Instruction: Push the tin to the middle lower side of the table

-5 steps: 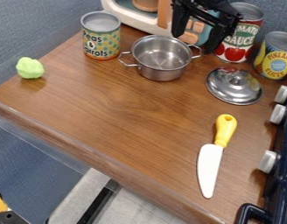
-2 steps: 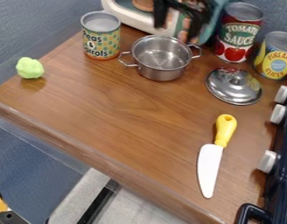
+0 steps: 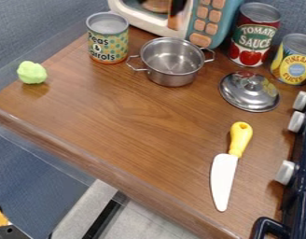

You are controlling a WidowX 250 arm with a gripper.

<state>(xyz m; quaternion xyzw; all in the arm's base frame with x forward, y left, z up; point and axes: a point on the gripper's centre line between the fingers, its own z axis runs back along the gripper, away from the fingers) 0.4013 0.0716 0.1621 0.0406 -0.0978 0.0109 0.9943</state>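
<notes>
Against the top edge, in front of the toy microwave, a small black piece of the gripper (image 3: 178, 5) shows; the rest is cut off. It is above and behind the steel pot, touching none of the tins. A green-and-yellow patterned tin (image 3: 108, 45) stands upright at the upper left of the wooden table (image 3: 130, 126), left of the pot. At the upper right stand a red tin with tomatoes on its label (image 3: 252, 39) and, beside it, a yellow-and-blue tin (image 3: 295, 63).
The two-handled steel pot (image 3: 171, 65) sits below the microwave (image 3: 202, 23). A steel lid (image 3: 249, 92) lies to its right. A yellow-handled knife (image 3: 225, 175) is at the lower right, near the stove knobs (image 3: 285, 172). A green lump (image 3: 32, 73) sits far left.
From the upper right, the gripper has moved left and up, mostly out past the top edge, uncovering the red tin and the microwave's buttons. The tins and pot have stayed put.
</notes>
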